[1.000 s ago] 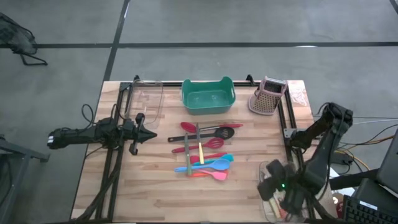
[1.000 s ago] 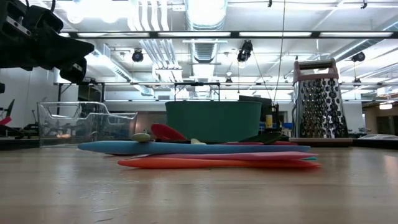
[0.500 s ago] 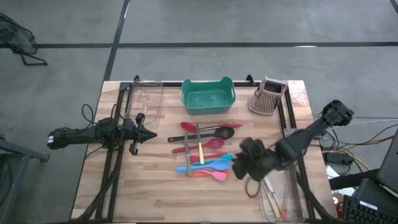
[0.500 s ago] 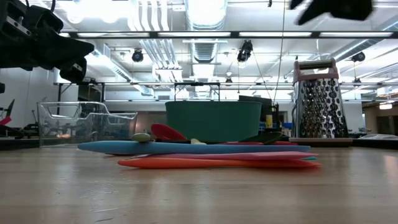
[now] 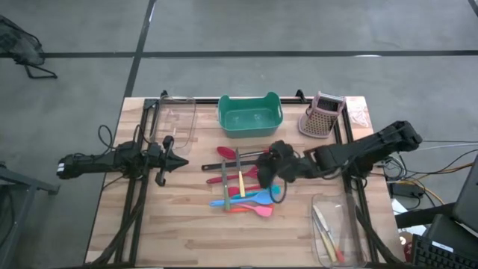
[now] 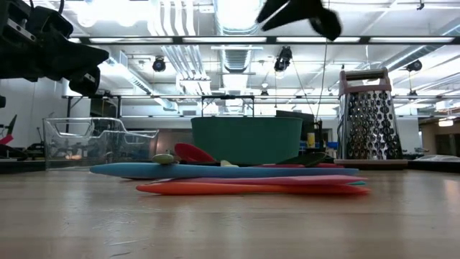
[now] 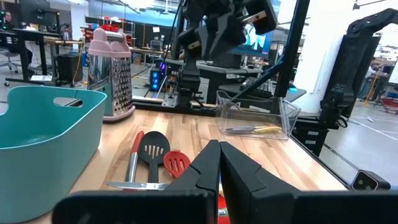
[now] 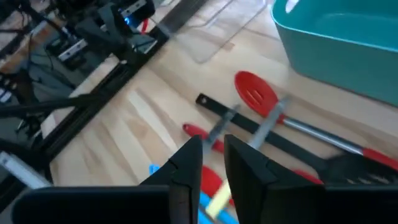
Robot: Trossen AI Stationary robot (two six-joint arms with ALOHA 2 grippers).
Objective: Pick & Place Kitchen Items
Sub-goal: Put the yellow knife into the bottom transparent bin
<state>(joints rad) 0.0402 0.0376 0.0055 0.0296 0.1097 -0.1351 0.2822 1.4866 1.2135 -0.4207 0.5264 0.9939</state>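
The kitchen items lie in a loose pile (image 5: pixel 243 183) at mid-table: red and black slotted spoons (image 8: pixel 255 93), and blue (image 6: pixel 215 171), pink and orange (image 6: pixel 251 188) spatulas flat on the wood. My right gripper (image 5: pixel 272 168) hangs above the pile's right side, slanting down, its fingers a narrow gap apart (image 8: pixel 212 155) with nothing between them. It shows high in the low view (image 6: pixel 298 11). Two more utensils (image 5: pixel 325 233) lie in a clear bin (image 5: pixel 336 224) at the near right. My left gripper (image 5: pixel 175 161) waits level at the left, shut (image 7: pixel 219 152).
A teal tub (image 5: pixel 249 114) stands at the far middle, with a pinkish-framed box grater (image 5: pixel 323 114) to its right. A second clear bin (image 5: pixel 175 119) sits at the far left. Black frame rails run along both table sides. Bare wood lies near the front edge.
My right gripper has swung from above the clear bin at the near right toward the table's left and far side, ending over the utensil pile. It has rolled and tipped as it went. The utensils have kept still.
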